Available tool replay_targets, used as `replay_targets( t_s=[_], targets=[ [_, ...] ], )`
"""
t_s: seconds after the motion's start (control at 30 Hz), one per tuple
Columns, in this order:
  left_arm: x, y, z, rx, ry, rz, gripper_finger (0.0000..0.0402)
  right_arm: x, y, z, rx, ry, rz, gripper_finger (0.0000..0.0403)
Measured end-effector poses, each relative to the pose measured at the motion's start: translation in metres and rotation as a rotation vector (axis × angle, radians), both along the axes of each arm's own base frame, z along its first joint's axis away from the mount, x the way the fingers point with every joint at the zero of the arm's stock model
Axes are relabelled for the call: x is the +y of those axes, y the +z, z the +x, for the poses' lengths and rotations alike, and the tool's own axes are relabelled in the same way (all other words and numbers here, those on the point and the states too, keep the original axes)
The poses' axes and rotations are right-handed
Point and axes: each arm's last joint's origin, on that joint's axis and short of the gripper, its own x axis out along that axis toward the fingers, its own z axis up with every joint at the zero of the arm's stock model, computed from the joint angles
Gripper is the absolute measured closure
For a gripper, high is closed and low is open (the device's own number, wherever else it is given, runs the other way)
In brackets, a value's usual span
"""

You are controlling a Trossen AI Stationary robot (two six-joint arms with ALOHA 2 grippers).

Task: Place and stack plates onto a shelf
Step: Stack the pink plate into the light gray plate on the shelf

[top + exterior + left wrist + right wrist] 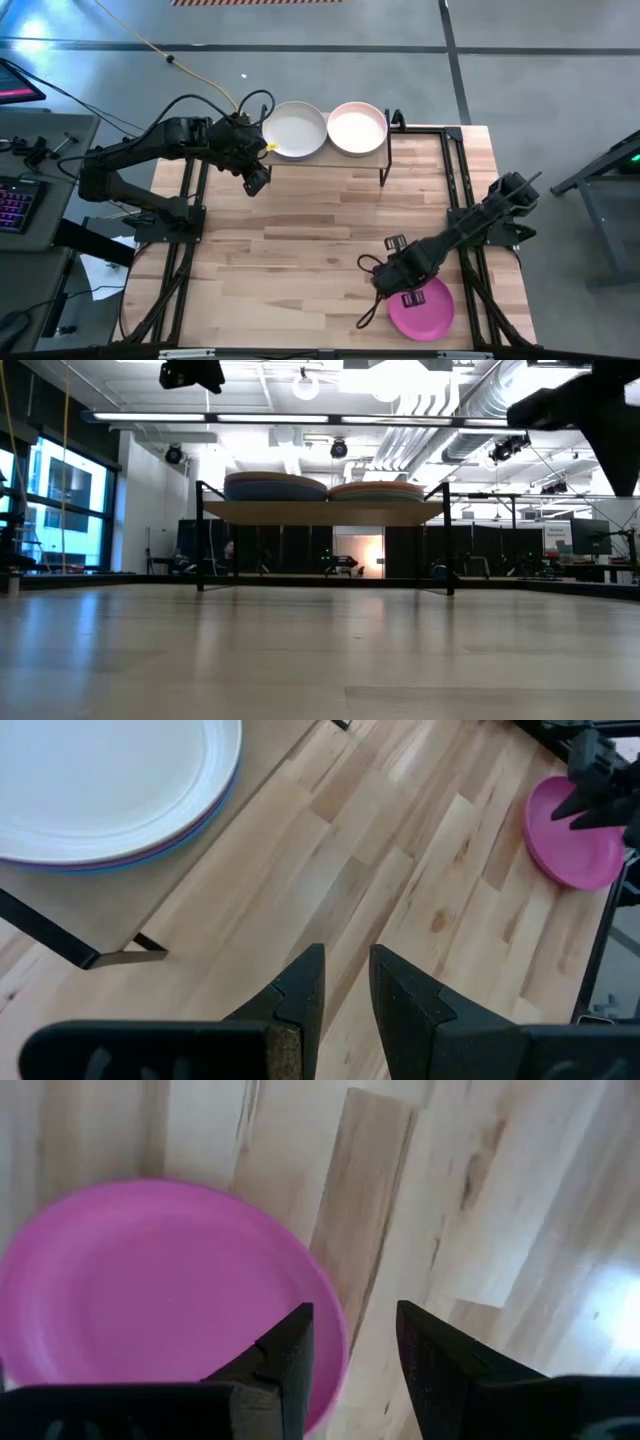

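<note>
I've got the right gripper (405, 290) hanging over the magenta plate (424, 309), which lies flat on the surface (300, 250) down at about five o'clock. From the right wrist view the fingers (283, 1360) stand apart with a gap between them, nothing clamped, the plate's rim just beneath them. My left gripper (257, 182) sits up at eleven o'clock, just off the front edge of the shelf (420, 150), fingers (300, 995) parted by a narrow gap and empty. The shelf runs along twelve o'clock at the far edge of the surface. Two stacks sit on it side by side: a cream plate (296, 128) tops the left stack, with purple and blue rims peeking out below it in the left wrist view, and a pale pink plate (357, 127) tops the right stack.
</note>
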Motion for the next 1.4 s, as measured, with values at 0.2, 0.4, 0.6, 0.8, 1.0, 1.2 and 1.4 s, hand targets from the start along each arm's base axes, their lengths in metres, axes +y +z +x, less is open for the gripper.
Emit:
replay_targets(
  t_s=[0.2, 0.4, 0.6, 0.8, 1.0, 1.2, 1.4],
  targets=[
    [-0.001, 0.000, 0.000, 0.000, -0.003, 0.000, 0.0330, 0.010, -0.018, 0.001, 0.066, -0.006, -0.036, 0.0279],
    [-0.001, 0.000, 0.000, 0.000, -0.005, 0.000, 0.0330, 0.020, -0.024, -0.004, 0.082, 0.023, -0.047, 0.0279],
    [-0.001, 0.000, 0.000, -0.001, -0.003, -0.003, 0.0330, 0.025, -0.025, -0.005, 0.054, 0.009, -0.057, 0.0279],
    [-0.004, 0.000, 0.001, -0.001, -0.015, -0.004, 0.0330, 0.028, -0.025, 0.001, -0.006, 0.005, -0.022, 0.0279],
    [-0.009, 0.000, 0.002, -0.001, -0.033, -0.005, 0.0330, 0.027, -0.043, -0.003, 0.015, 0.005, 0.014, 0.0279],
    [-0.013, 0.000, 0.002, -0.003, -0.030, -0.017, 0.0330, 0.019, -0.048, -0.010, 0.054, -0.061, -0.071, 0.0279],
    [-0.013, -0.001, 0.005, 0.002, -0.020, -0.029, 0.0330, 0.017, -0.054, -0.011, 0.049, 0.017, -0.077, 0.0279]
  ],
)
